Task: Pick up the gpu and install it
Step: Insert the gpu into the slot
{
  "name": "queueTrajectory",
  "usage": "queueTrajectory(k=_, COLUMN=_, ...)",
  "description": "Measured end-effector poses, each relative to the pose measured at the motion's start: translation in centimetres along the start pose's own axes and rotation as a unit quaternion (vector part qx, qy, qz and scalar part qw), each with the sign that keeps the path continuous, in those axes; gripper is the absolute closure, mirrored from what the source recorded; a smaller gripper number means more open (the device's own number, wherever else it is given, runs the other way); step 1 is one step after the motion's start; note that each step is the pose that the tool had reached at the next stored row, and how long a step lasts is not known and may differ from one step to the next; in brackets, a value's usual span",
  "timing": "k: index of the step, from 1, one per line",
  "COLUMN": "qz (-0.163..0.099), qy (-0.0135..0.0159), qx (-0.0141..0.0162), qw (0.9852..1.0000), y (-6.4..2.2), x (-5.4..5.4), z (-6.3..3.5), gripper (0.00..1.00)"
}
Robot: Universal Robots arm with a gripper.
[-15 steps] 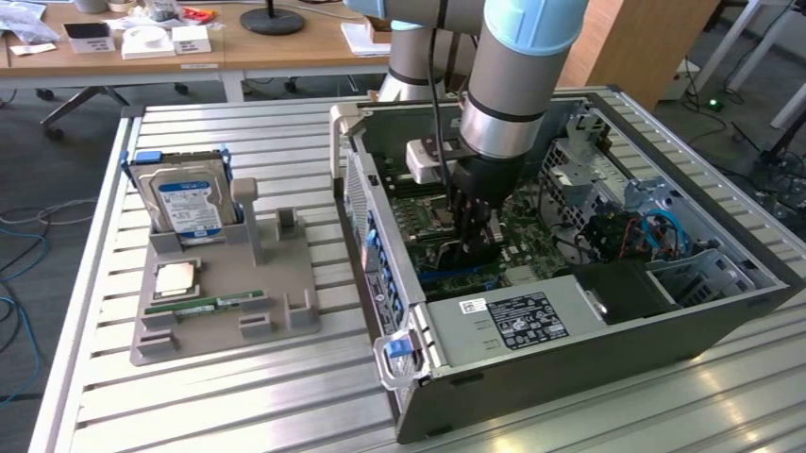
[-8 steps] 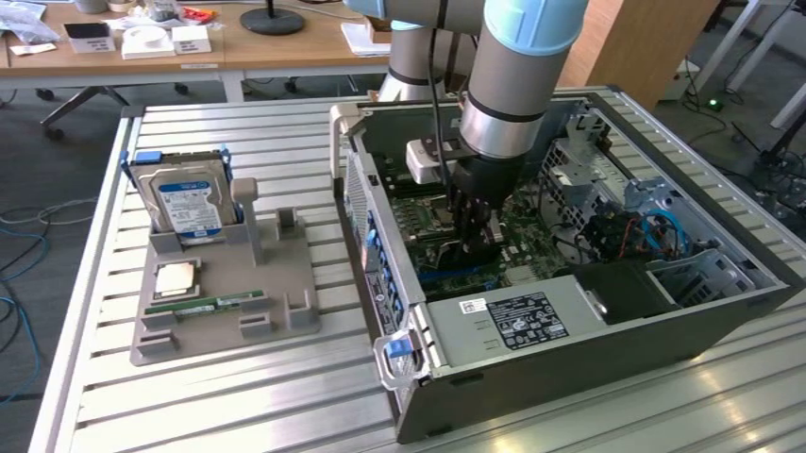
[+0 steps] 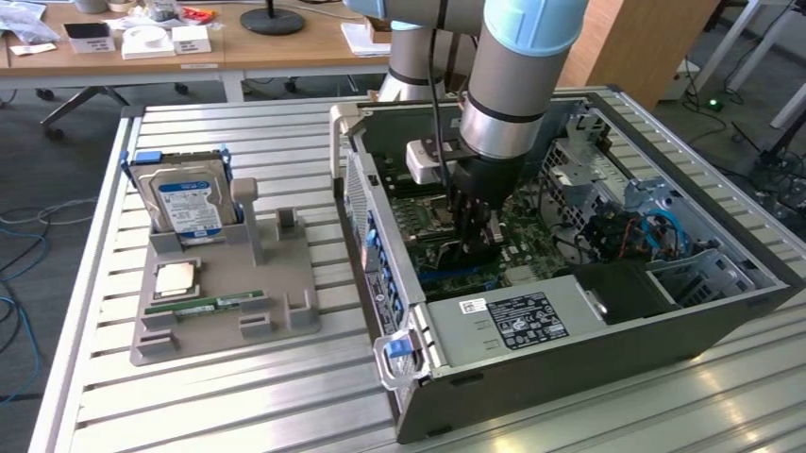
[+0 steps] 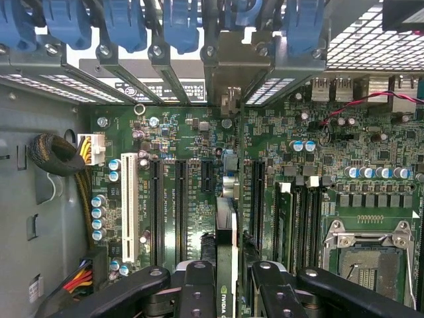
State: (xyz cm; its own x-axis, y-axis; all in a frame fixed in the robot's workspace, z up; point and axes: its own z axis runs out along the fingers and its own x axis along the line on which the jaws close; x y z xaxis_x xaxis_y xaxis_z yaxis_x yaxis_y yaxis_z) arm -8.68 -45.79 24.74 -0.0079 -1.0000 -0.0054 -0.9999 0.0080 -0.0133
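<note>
My gripper (image 3: 471,247) reaches down into the open computer case (image 3: 705,311), low over the green motherboard (image 3: 435,212). In the wrist view the gpu (image 4: 226,228) appears edge-on as a thin dark card running between the two black fingers (image 4: 199,291). My gripper (image 4: 230,295) is shut on it. The card stands over the motherboard (image 4: 331,165) between the long black expansion slots (image 4: 180,205), and its far end points toward a silvery bracket (image 4: 228,63) at the rear slot openings. Whether the card is seated in a slot I cannot tell.
A white slot (image 4: 130,205) and the bare CPU socket (image 4: 368,262) flank the card. Blue latches (image 4: 179,23) line the case's rear. A grey holder (image 3: 271,283) on the slatted table carries a hard drive (image 3: 189,203), a processor (image 3: 174,278) and a memory stick (image 3: 204,305). The power supply (image 3: 516,321) fills the case's near end.
</note>
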Motion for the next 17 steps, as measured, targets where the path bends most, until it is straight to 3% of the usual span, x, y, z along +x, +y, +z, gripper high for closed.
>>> queueTrajectory(k=17, qz=0.0, qy=0.0001, qx=-0.0001, qw=1.0, y=0.0, x=0.0, z=0.18, gripper=0.74)
